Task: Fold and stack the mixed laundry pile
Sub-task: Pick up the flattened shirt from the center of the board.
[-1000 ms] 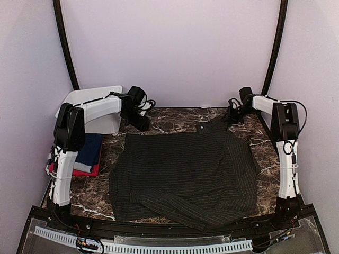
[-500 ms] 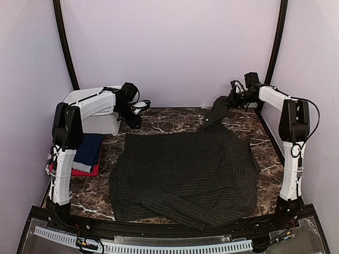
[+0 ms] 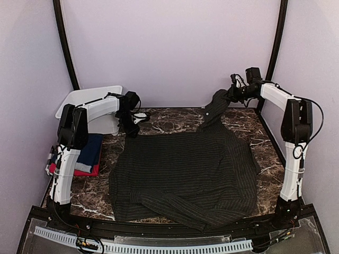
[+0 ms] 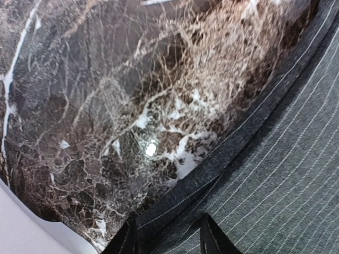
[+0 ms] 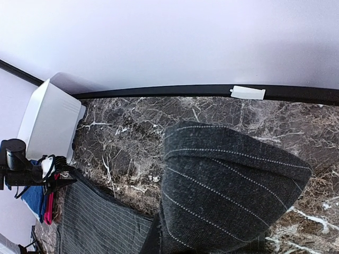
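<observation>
The dark charcoal pinstriped shirt lies spread over the marble table. My right gripper is shut on its far right corner and holds that corner up above the table. In the right wrist view this raised fold covers the fingers. My left gripper is low over the shirt's far left corner. In the left wrist view its fingertips stand apart, astride the hem. A navy T-shirt lies folded on a red one at the left edge.
A white plastic bin stands at the far left corner, just behind the left arm. Bare marble shows along the back between the two grippers. Black frame posts rise at both back corners.
The right gripper closed on the shirt's far right corner and raised it off the table. The left gripper came down to the far left corner, its jaws narrowing.
</observation>
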Robot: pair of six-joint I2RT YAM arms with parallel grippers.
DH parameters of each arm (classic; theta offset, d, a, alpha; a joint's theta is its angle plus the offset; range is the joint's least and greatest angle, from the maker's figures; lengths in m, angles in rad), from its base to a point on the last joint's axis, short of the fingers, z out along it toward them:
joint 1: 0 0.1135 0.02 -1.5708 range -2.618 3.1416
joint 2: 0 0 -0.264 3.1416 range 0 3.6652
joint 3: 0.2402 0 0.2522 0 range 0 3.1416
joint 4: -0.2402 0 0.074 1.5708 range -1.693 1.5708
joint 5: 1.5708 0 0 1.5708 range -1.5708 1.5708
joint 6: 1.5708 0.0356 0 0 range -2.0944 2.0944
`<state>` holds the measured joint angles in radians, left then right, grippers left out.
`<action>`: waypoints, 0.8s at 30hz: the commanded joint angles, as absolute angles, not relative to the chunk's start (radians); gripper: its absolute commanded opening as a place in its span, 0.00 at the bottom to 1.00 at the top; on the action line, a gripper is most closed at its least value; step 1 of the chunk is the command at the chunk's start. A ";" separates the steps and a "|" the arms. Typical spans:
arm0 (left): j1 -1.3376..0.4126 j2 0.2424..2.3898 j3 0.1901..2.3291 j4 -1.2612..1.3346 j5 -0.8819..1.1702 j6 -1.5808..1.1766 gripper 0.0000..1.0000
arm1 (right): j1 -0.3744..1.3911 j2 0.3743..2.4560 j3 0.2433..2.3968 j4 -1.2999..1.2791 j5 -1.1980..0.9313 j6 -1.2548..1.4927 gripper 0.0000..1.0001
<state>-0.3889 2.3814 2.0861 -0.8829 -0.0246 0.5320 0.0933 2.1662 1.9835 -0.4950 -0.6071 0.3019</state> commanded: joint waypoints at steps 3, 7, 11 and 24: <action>-0.391 2.400 2.092 -0.911 -0.068 0.583 0.30 | 0.104 2.144 1.999 -0.493 -0.621 0.309 0.00; -0.391 2.392 2.105 -0.920 -0.047 0.580 0.14 | 0.109 2.128 2.003 -0.498 -0.624 0.311 0.00; -0.391 2.349 2.108 -0.925 -0.023 0.574 0.01 | 0.115 2.091 1.998 -0.499 -0.622 0.314 0.00; -0.426 2.154 1.963 -0.859 -0.038 0.567 0.00 | 0.126 1.880 1.860 -0.491 -0.607 0.330 0.00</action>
<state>-0.3992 2.2700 2.0212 -0.8791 -0.0227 0.5682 0.1181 1.9656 1.9095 -0.5201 -0.6086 0.3210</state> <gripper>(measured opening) 0.004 0.006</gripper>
